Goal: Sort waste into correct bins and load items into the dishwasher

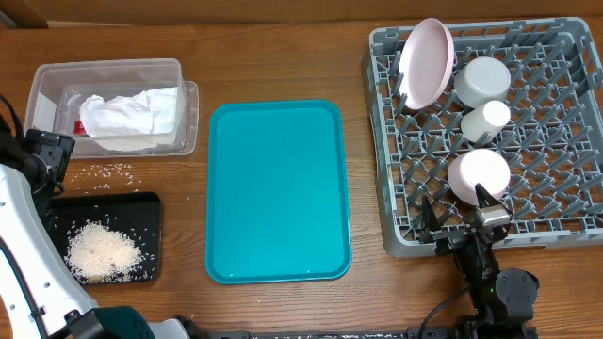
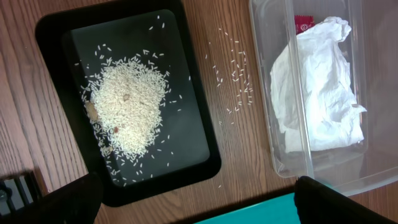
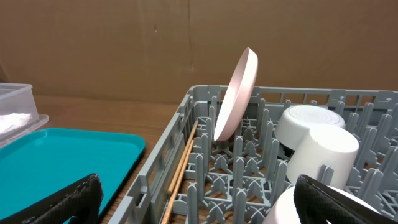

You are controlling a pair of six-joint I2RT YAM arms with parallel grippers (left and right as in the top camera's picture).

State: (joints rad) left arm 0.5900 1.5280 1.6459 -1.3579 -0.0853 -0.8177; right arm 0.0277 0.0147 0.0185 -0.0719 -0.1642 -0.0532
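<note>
At the upper left of the overhead view the clear tub [image 1: 47, 80] holds the crumpled napkin [image 1: 127, 115]; the left wrist view shows the red wrapper [image 2: 303, 25] inside the tub, touching the napkin's edge; below the tub, at the lower left, the black tray [image 1: 146, 207] carries a heap of rice [image 1: 102, 250], with stray grains on the table between the two bins; the left gripper [image 2: 199, 205] hangs above them, jaws wide apart, gripping nothing; the teal tray [image 1: 276, 188] lies in the centre; the dish rack [image 1: 377, 113] fills the right side; chopsticks [image 3: 183, 165] slant along its left wall; the pink plate [image 1: 424, 61] stands tilted on edge at the rack's upper left, with an upturned bowl [image 1: 482, 80] and a cup [image 1: 485, 120] just to its right; a smaller pale round piece [image 1: 479, 174] sits lower; the right gripper [image 1: 459, 215] is at the rack's lower edge, jaws apart, holding nothing.
</note>
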